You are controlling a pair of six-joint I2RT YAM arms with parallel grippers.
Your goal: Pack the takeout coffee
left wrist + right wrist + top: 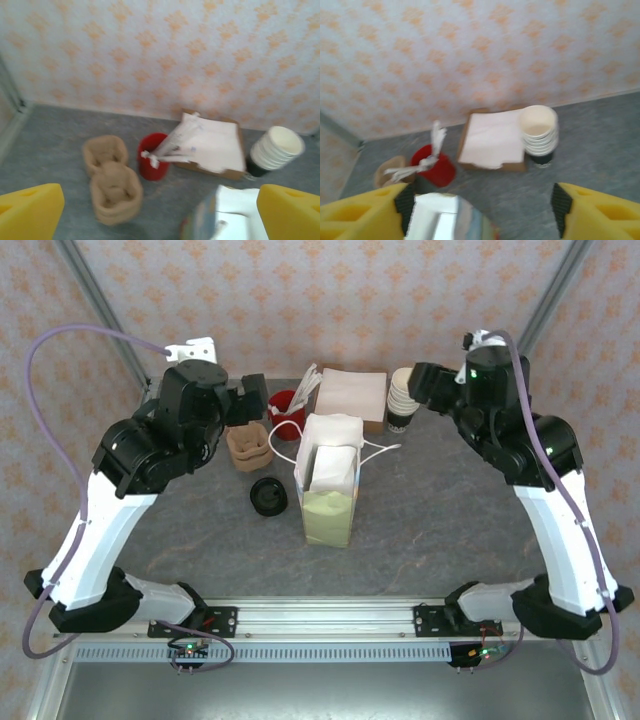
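Paper bag (pixel 328 508) stands mid-bench (pixel 450 530) with its mouth up. The inside is washed-out white and the contents are unreadable.

Takeout coffee (pixel 269 496): a small dark cup with a round black lid, standing on the bench just beside the bag on the left arm's side. It looks apart from the bag, though the gap is hard to judge. From overhead the lid hides most of the cup wall.

Left hand (pixel 160 214): its yellow fingers (pixel 30 210) sit at the two bottom corners of the wrist view, spread wide and empty, with the tips cut off by the frame edge. The hand is raised above the bench, behind the bag on the left arm's side. In the top view it is a dark lump and the jaws cannot be told apart.

Right hand (pixel 480 215): yellow fingers (pixel 600 212) with dark pads, also spread wide and empty, tips cut off. It is raised behind the bag on the right arm's side.

Behind the bag, from the left arm's side to the right:
- a brown pulp cup carrier (pixel 248 445);
- a red cup (pixel 288 410) holding white wrapped sticks, straws or stirrers, cannot tell which;
- a flat box of napkins (pixel 352 398);
- a stack of lidless cream-rimmed cups (pixel 402 400), its dark base clear of the right arm.

Both wrist views are blurred. In each the bag is a smeared white patch cut by the bottom edge.
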